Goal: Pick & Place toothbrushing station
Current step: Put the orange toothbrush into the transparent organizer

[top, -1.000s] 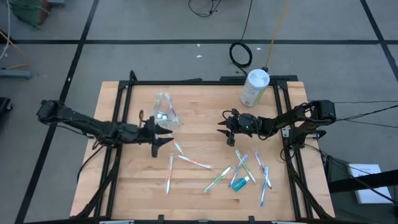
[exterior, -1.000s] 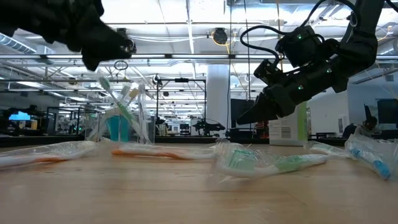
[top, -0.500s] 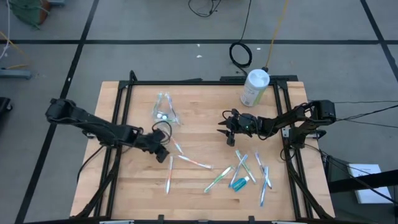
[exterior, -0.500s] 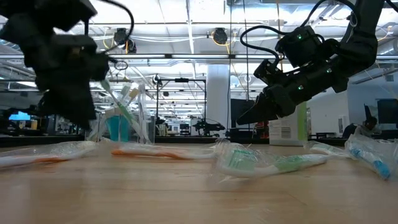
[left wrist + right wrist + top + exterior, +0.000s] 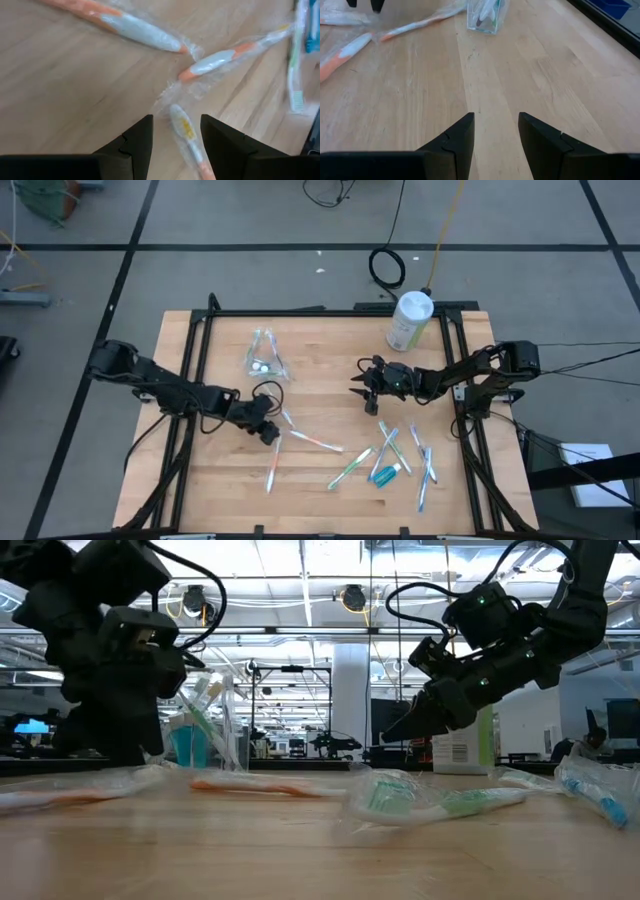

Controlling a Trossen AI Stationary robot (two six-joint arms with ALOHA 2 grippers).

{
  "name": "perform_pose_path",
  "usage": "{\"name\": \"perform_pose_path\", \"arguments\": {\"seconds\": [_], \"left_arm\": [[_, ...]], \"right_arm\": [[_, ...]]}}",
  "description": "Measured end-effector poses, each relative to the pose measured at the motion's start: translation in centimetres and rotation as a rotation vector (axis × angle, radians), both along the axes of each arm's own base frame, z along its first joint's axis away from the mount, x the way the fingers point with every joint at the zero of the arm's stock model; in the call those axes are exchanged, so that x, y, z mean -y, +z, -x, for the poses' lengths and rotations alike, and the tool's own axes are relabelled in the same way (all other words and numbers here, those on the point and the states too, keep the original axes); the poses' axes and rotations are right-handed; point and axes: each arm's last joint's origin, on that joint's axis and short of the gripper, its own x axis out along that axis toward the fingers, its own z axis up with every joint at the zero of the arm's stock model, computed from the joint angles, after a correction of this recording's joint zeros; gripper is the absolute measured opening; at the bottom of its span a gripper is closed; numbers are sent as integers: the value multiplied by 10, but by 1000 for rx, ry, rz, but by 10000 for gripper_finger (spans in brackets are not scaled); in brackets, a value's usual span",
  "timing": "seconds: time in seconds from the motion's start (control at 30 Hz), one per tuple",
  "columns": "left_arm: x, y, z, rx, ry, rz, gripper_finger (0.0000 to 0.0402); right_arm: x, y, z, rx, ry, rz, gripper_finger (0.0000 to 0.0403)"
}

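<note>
Though green-labelled, canister [image 5: 409,320] writing unreadable.

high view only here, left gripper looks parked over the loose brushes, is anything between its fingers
Observer: Not gripped. The left gripper is open, and a wrapped orange toothbrush lies on the wood in the gap between its fingers.
Operator: right one holding anything
Observer: No, the right gripper is open over bare table.
Operator: cup upright
Observer: Yes, in the low view the clear cup stands upright with brushes sticking up.
</note>
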Motion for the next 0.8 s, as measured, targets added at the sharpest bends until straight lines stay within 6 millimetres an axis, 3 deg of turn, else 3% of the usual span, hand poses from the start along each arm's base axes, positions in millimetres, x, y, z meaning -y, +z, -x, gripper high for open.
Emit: {"name": "perform_pose_path", "arguments": {"seconds": [0.47, 0.8], "left_arm": [[11, -13, -8, 13, -66, -5, 160], [5, -6, -11, 72, -91, 2, 18]], "right_arm": [[0, 0, 0, 2, 0, 0, 144], [0, 0, 0, 2, 0, 0, 144]]}}
